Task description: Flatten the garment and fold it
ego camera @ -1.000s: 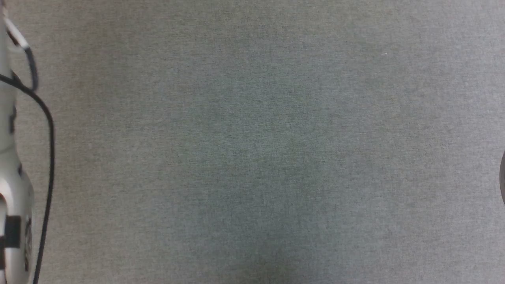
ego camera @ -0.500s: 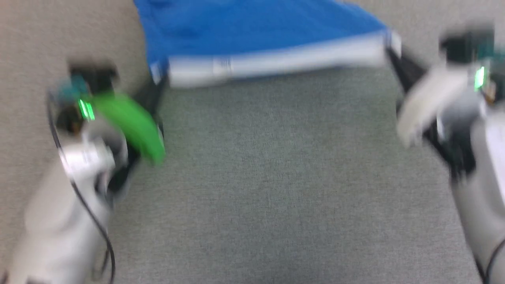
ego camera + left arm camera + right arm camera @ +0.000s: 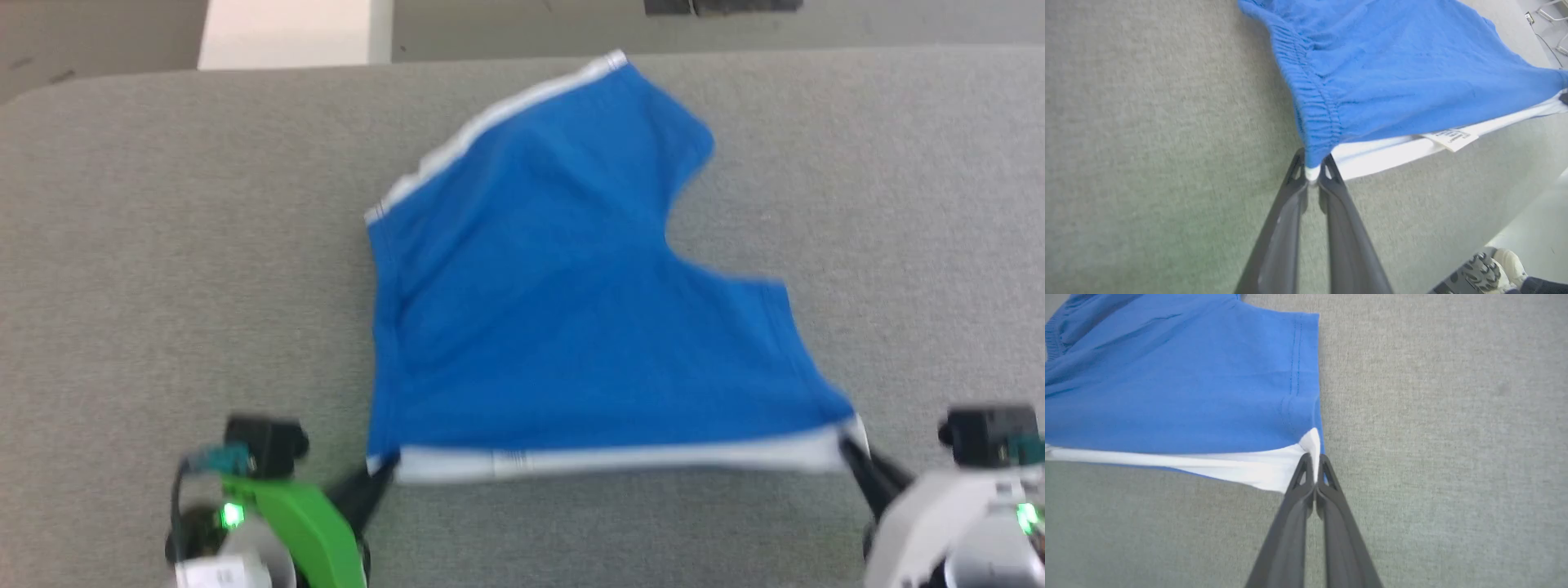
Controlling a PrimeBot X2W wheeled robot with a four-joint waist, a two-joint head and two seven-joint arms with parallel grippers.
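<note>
Left claw is pinched closed on the waistband-end corner of the garment, with a nub of white fabric between its tips. Right claw is clamped the same way on the hem-end corner. The white stripe runs taut from one claw to the other and looks slightly raised off the table. The rest of the garment lies ahead of both claws, skewed, with the far leg pointing away.

Risks:
- Both holds are tip-only on a small bit of corner, so more outward pull could slip the jersey free. The left looks likelier, since the gathered waistband bunches thick just ahead of those tips.
- Uneven pull between the claws would skew the lay further.
- The far leg ends close to the table's far edge, so carrying the garment forward could hang it over.
- The care label sticks out under the stripe, right of the left claw, and may end up exposed or creased under.

Room: there is bare table outboard of each claw and between them on the near side of the stripe. Ahead of the claws there is less room, with the garment nearly at the far edge. A table edge shows behind and right of the left claw, with a person's shoe on the floor past it, so pulling back is limited.
</note>
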